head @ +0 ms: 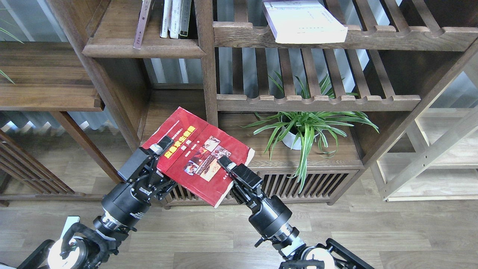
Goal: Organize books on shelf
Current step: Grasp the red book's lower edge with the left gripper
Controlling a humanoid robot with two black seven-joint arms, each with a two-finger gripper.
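Note:
I hold the red book with cover photos (198, 153) tilted in the air, in front of the low cabinet. My left gripper (161, 147) is shut on its left edge. My right gripper (226, 163) is shut on its lower right edge. The thick white-lavender book (304, 20) lies flat on the upper slatted shelf, sticking out over the front rail. A maroon book (142, 23) leans on the solid dark-brown shelf (143, 48) at the upper left, beside several thin white and dark-spined books (174, 18).
A potted spider plant (304, 125) stands on the low cabinet top, right of the red book. A vertical post (207, 74) splits the solid shelf from the slatted shelves (317, 101). Another brown plank shelf (44, 82) is at the far left.

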